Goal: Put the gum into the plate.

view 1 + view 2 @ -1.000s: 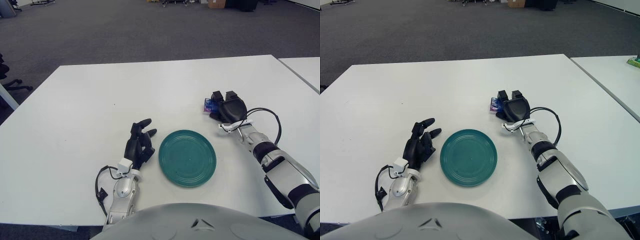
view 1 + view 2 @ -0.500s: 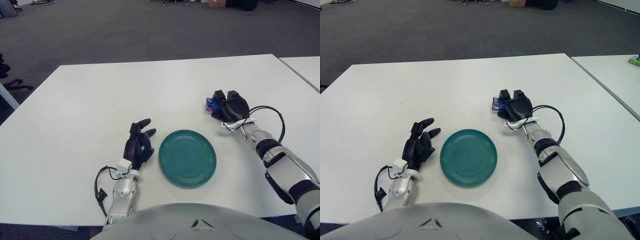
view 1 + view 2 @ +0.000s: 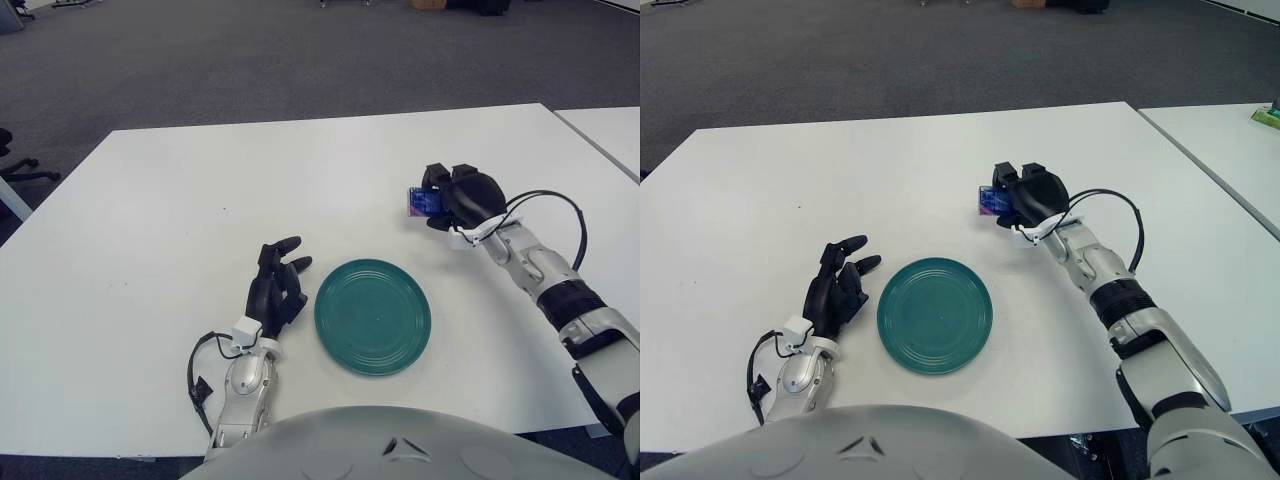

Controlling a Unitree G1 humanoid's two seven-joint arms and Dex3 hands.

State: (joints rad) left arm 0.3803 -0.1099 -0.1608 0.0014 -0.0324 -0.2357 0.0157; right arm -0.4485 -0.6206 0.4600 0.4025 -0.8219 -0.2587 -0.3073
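- The gum, a small blue-and-purple pack, sits in the grip of the right hand, apparently just off the tabletop; only the pack's left end shows past the fingers.
- It is up and to the right of the plate, apart from it, with bare tabletop between the two.
- The right hand's fingers are curled tight around the pack from above, the palm covering most of it. I cannot make out how firmly the pack is seated inside the grip.
- Progress, as I judge it: the pick-up looks done and the gum appears lifted. The carry over the plate and the release are not yet done, and the plate holds nothing.
- What is left seems short: bring the hand down and to the left until the pack is over the plate's middle, lower it, then spread the fingers.
- A likely risk is the small pack slipping or catching on a finger at release and landing on the rim or off the plate.
- The left hand lies on the tabletop just left of the plate, fingers loosely extended, holding nothing and clear of the rim.
- The right forearm, with a black cable looped beside the wrist, reaches in from the lower right.
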